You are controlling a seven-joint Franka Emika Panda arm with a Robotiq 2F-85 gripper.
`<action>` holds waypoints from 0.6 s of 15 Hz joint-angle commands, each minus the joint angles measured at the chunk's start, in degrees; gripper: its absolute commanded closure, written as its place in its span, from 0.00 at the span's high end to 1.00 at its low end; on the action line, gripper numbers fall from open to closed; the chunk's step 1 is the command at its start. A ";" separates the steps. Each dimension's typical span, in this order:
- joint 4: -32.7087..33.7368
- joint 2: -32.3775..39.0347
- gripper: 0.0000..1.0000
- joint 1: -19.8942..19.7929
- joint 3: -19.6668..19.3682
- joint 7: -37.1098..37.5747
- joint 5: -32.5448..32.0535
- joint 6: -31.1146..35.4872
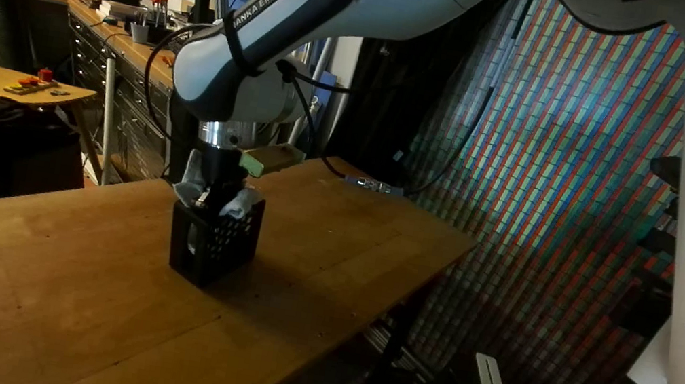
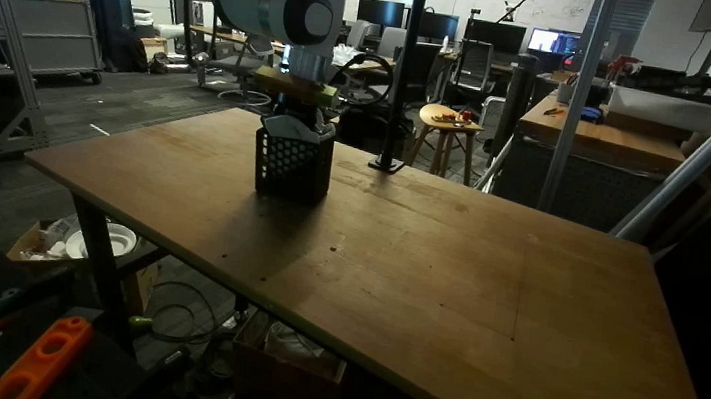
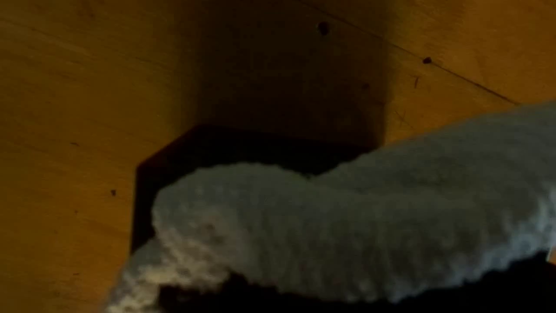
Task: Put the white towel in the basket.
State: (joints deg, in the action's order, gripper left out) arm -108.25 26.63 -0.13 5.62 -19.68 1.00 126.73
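The basket [image 1: 231, 246], a black bin with holes in its sides, stands upright on the table in both exterior views. Down at its mouth is my gripper [image 1: 217, 196], pointing straight down. Around the gripper bunches the white towel [image 1: 240, 203], its folds rising above the rim on both sides. Through the side holes, more of the towel [image 2: 284, 157] shows inside the basket. My fingertips are buried in cloth and hidden; the gripper appears shut on the towel. In the wrist view, a thick fold of towel [image 3: 304, 230] crosses over the dark basket [image 3: 243, 148].
The wooden table [image 1: 60, 285] carries the basket near one edge. A black upright post [image 2: 397, 95] is fixed to the table close to the basket. At the table's far end in an exterior view lies a cable connector [image 1: 374, 185].
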 commanded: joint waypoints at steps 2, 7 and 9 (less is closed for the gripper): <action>-0.60 2.13 0.00 -2.11 1.95 -4.21 4.41 2.71; 1.07 4.27 0.00 -2.97 2.52 -6.86 6.85 1.20; 1.00 4.02 0.00 -3.21 2.65 -7.56 7.22 1.12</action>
State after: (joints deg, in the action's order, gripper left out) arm -108.27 27.72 -2.54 7.06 -25.09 6.60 127.33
